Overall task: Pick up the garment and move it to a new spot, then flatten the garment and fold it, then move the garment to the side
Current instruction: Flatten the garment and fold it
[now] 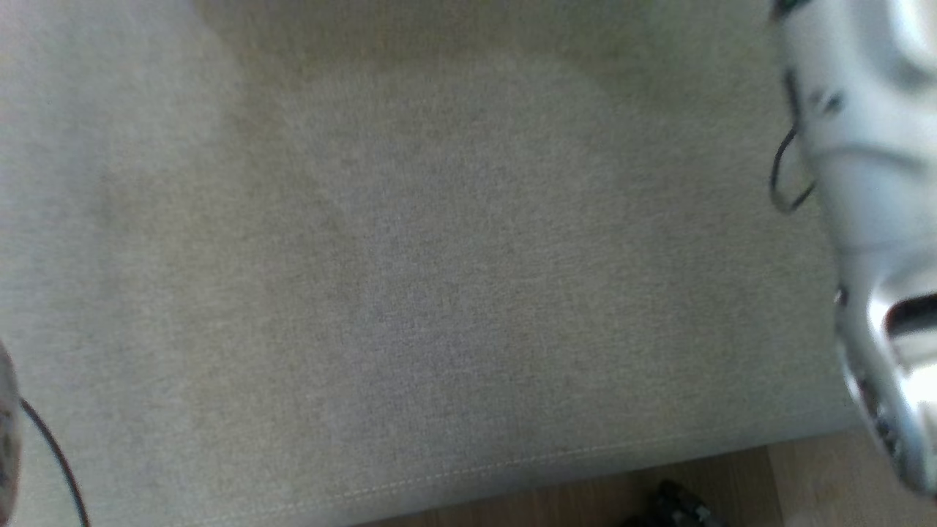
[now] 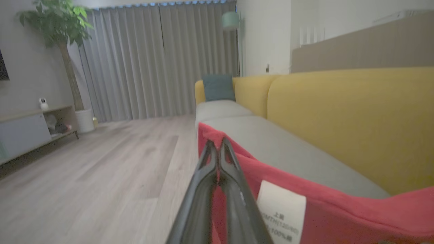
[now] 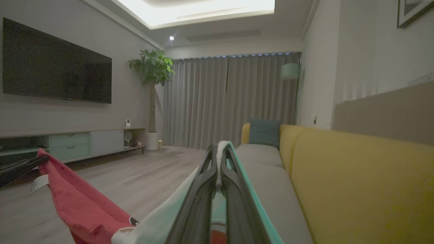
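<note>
The garment (image 2: 339, 210) is a red cloth with a white care label (image 2: 281, 210), and it hangs stretched in the air beside the sofa. My left gripper (image 2: 217, 144) is shut on its red edge. In the right wrist view, my right gripper (image 3: 218, 149) is shut on a white and teal edge of the garment (image 3: 84, 210). From there the red part runs left to the left gripper's dark fingers (image 3: 17, 167). In the head view, my pale right forearm (image 1: 871, 219) hangs over the grey sofa seat (image 1: 439, 256).
A sofa with a yellow backrest (image 3: 356, 179) and grey seat (image 3: 271, 176) runs along the right, with a teal cushion (image 3: 264, 133) at its far end. Wooden floor (image 2: 101, 169) lies to the left. Beyond it stand a TV cabinet (image 3: 84, 144), a potted plant (image 3: 152, 98) and grey curtains (image 3: 230, 98).
</note>
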You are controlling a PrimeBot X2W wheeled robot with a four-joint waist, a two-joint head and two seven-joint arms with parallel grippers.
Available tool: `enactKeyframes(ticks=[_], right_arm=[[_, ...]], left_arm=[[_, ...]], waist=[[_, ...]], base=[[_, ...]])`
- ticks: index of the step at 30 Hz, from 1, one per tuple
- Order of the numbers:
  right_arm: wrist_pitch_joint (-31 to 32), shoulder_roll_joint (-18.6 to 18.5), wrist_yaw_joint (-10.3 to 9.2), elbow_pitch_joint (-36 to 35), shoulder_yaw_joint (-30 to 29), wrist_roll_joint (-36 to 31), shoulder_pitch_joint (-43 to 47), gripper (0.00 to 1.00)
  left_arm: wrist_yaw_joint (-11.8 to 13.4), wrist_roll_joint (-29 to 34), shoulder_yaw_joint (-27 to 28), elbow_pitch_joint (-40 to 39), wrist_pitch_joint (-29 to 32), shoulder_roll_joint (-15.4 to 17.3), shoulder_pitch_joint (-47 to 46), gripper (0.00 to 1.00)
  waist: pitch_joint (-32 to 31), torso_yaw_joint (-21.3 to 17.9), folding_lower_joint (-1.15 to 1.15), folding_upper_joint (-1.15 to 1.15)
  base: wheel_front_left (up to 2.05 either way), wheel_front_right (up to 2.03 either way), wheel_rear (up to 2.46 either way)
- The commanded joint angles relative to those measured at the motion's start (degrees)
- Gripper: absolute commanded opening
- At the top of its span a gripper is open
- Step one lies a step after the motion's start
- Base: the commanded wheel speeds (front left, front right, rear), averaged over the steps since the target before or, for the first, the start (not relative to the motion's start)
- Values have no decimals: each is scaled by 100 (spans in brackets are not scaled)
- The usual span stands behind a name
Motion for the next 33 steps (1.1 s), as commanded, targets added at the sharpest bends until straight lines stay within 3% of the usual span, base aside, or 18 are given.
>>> enactKeyframes(ticks=[1,15,24,33], right_arm=[[-10,130,37,-205,71,105,156,0],[-11,130,37,-1285,-214,137,1785,0],[-11,127,37,-1920,-636,120,3674,0],[67,124,37,-2559,-959,411,5690,0]], left_arm=[[-41,-83,175,-70,-53,212,3,0],[-513,-648,653,-918,-75,-215,1144,0],[-567,-842,905,-1753,-76,-516,3029,0],[-542,-860,1314,-2788,-76,-1051,5131,0]], waist=[[428,-5,-1,0],[247,244,-1,0],[-361,438,-1,0],[-1033,412,-1,0]], base=[[0,0,0],[0,0,0],[0,0,0],[0,0,0]])
